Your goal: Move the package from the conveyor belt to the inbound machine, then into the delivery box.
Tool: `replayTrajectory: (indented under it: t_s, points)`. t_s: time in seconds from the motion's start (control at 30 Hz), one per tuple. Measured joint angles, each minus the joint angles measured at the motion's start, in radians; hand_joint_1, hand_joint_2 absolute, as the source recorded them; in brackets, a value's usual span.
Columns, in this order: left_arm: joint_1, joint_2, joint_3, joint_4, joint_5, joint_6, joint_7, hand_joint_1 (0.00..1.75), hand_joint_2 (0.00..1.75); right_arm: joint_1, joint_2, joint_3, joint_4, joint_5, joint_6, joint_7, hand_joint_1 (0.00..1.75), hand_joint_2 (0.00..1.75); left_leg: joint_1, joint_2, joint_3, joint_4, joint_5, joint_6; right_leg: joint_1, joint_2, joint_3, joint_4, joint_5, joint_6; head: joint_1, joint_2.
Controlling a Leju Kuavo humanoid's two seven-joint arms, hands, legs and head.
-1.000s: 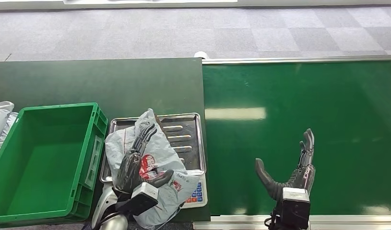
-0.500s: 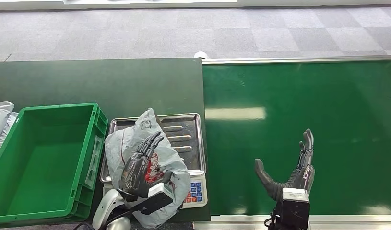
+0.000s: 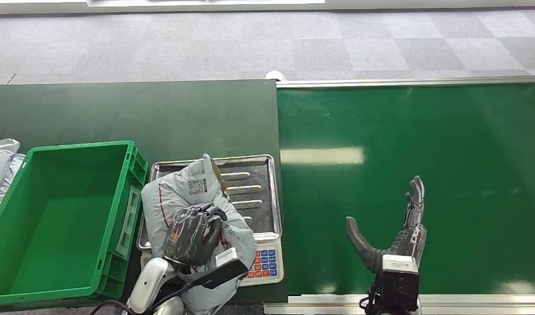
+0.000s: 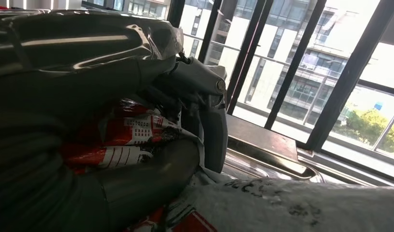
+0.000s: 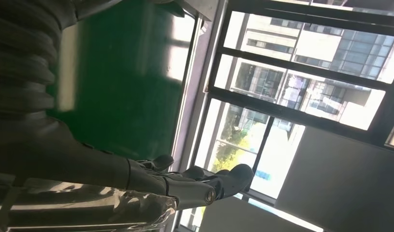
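Package (image 3: 186,197): grey plastic mailer bag with red print and a small printed label, lying on the steel tray of the scale, near edge hanging over the keypad side.
Left hand (image 3: 192,233): on top of the package, fingers curled in and clamped on the bag; in the left wrist view, thumb (image 4: 151,179) and darker fingers (image 4: 204,96) closed around the crumpled red-printed plastic (image 4: 137,140).
Right hand (image 3: 399,230): above the conveyor belt, near its front rail, fingers straight and apart, thumb spread to the side, holding nothing; well apart from the package.
Inbound machine (image 3: 255,190): weighing scale with ribbed steel tray and a keypad with blue and red keys, standing on the dark green surface (image 3: 133,111), just beside the belt.
Delivery box (image 3: 61,216): green plastic crate, just beside the scale on its left, nothing visible inside.
Conveyor belt (image 3: 409,151): glossy green, with metal rails at the far and near edges.
Other bags (image 3: 2,157): grey plastic, partly seen beyond the left side of the crate.
Floor (image 3: 264,46): grey carpet tiles behind the surface.
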Motion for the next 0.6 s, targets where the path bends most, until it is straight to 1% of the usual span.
replayTrajectory:
  t_s: [0.1, 0.17, 0.23, 0.37, 0.43, 0.5, 0.6]
  points:
    - [-0.001, 0.000, 0.001, 0.002, 0.014, 0.012, -0.011, 1.75, 1.75, 0.000, 0.002, 0.000, 0.002, 0.000, 0.000, 0.000, 0.00, 1.75, 0.000, 0.000, 0.000, 0.000, 0.000, 0.000, 0.000, 0.000, 0.000, 0.000, 0.000, 0.000, 0.000, 0.000]
    - [0.001, -0.001, 0.005, 0.002, 0.066, 0.031, -0.043, 1.75, 1.75, -0.001, 0.002, 0.000, 0.003, 0.001, -0.001, 0.000, 0.00, 1.75, 0.000, 0.000, 0.000, 0.000, 0.000, 0.000, 0.000, 0.000, 0.000, 0.000, 0.000, 0.000, 0.000, 0.000]
    - [0.007, -0.004, 0.016, -0.005, 0.185, 0.038, -0.098, 1.75, 1.75, -0.001, 0.002, 0.000, 0.005, 0.000, -0.003, 0.000, 0.00, 1.75, 0.000, 0.000, 0.000, 0.000, 0.000, 0.000, 0.000, 0.000, 0.000, 0.000, 0.000, 0.000, 0.000, 0.000]
    - [0.035, -0.005, 0.048, -0.073, 0.503, 0.016, -0.239, 1.75, 1.75, -0.003, 0.002, 0.000, 0.018, -0.017, -0.018, -0.002, 0.00, 1.75, 0.000, 0.000, -0.001, 0.000, 0.000, 0.000, 0.000, 0.000, -0.001, 0.000, 0.000, 0.000, 0.000, 0.000]
    - [0.048, -0.003, 0.066, -0.127, 0.589, 0.031, -0.287, 1.75, 1.75, -0.005, 0.002, 0.000, 0.025, -0.027, -0.029, -0.005, 0.00, 1.75, 0.000, 0.000, -0.001, 0.000, 0.000, 0.000, 0.000, 0.000, -0.001, 0.000, 0.000, 0.000, 0.000, 0.000]
    - [0.054, 0.000, 0.081, -0.177, 0.616, 0.058, -0.309, 1.75, 1.75, -0.005, 0.002, 0.000, 0.031, -0.033, -0.035, -0.009, 0.00, 1.75, 0.000, 0.000, -0.001, 0.000, 0.000, 0.000, 0.000, 0.000, -0.001, 0.000, 0.000, 0.000, 0.000, 0.000]
    - [0.060, 0.008, 0.099, -0.235, 0.618, 0.085, -0.314, 1.75, 1.75, -0.005, 0.002, 0.000, 0.038, -0.037, -0.040, -0.011, 0.00, 1.75, 0.000, 0.000, -0.001, 0.000, 0.000, 0.000, 0.000, 0.000, -0.001, 0.000, 0.000, 0.000, 0.000, 0.000]
